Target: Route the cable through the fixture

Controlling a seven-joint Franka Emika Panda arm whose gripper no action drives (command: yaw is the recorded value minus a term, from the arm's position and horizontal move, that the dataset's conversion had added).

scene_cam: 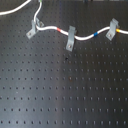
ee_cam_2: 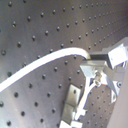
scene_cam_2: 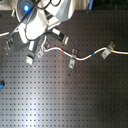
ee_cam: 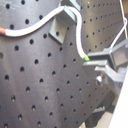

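Observation:
The white cable (scene_cam: 82,38) runs across the far part of the board, with a red band (scene_cam: 60,31), a blue band (scene_cam: 94,35) and a yellow band (scene_cam: 118,30). It passes three grey fixtures: left (scene_cam: 33,30), middle (scene_cam: 70,38) and right (scene_cam: 113,28). In the second exterior view my gripper (scene_cam_2: 40,46) hangs over the left fixture. In the first wrist view the cable (ee_cam: 75,30) bends past a fixture (ee_cam: 61,21) to a green band at my gripper (ee_cam: 97,64). The gripper looks shut on the cable in both wrist views (ee_cam_2: 94,65).
The black perforated board (scene_cam: 65,90) fills both exterior views. The arm's white body (scene_cam_2: 35,22) covers the second exterior view's upper left. A small blue object (scene_cam_2: 1,84) lies at the second exterior view's left edge. A thin white wire (ee_cam: 120,30) hangs by the gripper.

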